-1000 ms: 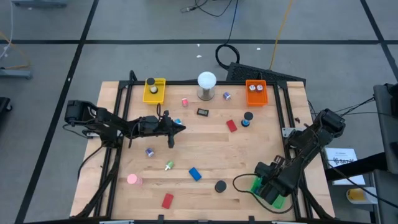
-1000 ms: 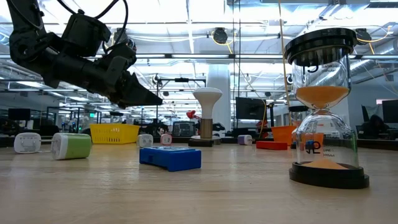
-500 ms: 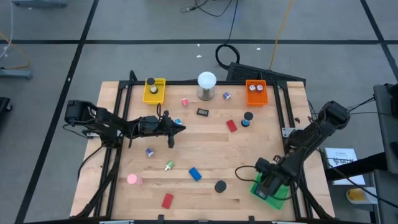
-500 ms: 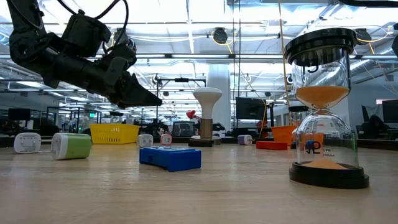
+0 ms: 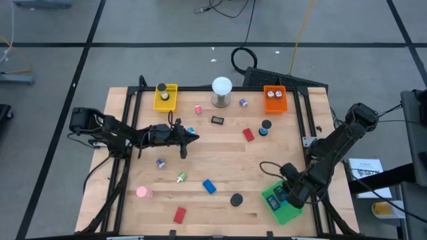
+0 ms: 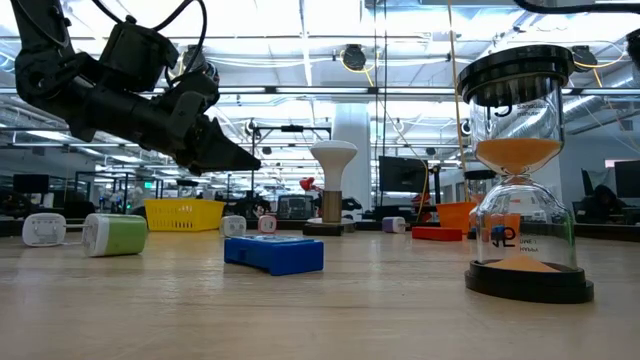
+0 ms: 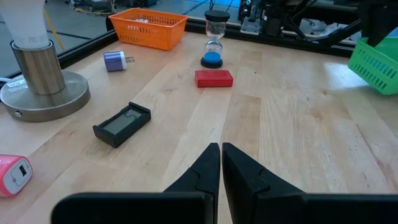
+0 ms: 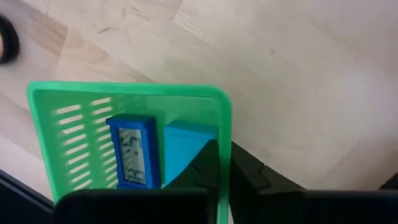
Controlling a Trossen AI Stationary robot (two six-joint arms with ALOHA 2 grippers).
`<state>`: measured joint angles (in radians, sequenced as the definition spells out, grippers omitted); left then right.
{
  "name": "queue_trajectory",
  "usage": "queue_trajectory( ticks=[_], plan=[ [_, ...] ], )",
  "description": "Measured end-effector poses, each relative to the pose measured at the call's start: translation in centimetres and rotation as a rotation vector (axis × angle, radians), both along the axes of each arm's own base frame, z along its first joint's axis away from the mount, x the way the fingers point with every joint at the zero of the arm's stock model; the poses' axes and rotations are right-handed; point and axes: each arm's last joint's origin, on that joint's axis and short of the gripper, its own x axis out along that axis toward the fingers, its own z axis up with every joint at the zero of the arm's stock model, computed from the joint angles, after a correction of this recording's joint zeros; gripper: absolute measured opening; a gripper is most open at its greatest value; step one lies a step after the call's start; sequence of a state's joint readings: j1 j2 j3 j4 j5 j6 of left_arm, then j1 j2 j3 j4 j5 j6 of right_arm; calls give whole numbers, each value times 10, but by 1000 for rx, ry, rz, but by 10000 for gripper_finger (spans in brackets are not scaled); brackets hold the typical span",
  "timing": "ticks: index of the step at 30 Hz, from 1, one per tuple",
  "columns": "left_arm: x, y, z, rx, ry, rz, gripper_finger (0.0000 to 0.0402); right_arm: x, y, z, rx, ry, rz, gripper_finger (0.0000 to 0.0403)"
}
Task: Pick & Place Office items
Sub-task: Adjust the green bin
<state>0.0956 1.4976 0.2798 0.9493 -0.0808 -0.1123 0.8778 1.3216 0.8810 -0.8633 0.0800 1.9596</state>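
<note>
Pale wood planks make up the desk [image 5: 220,160], with the office items spread loosely across it. Toward the left side, the left gripper [image 5: 193,138] hangs above the boards, its fingers [image 7: 205,168] pressed together with nothing between them. Below and around it lie a pink round piece [image 5: 142,193], a red flat block [image 5: 179,215], a small green clip-like bit [image 5: 181,177] and a blue flat block [image 5: 209,187]. I'd judge these all light and rigid; the flat blocks look best pinched across their narrow sides, while the round pieces may roll or slip. Near the middle sit a small black display unit [image 5: 217,120] and a black round piece [image 5: 236,199]. Over at the right, the right gripper [image 5: 288,193] has its fingers [image 8: 249,177] clamped on the rim of a green tray [image 5: 285,212], which holds a blue clock-like gadget [image 8: 134,155]; that thin plastic wall probably flexes.
</note>
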Motion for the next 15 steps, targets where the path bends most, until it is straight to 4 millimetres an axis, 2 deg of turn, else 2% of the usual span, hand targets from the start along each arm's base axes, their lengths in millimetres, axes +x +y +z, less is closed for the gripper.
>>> queue_trajectory(
  ticks=[8, 15],
  plan=[
    [0, 0, 0, -2, 4, 1, 21, -22, 20, -5, 29, 27, -212, 4],
    [0, 0, 0, 4, 5, -1, 21, -20, 23, -13, 2, 43, -223, 8]
  ],
)
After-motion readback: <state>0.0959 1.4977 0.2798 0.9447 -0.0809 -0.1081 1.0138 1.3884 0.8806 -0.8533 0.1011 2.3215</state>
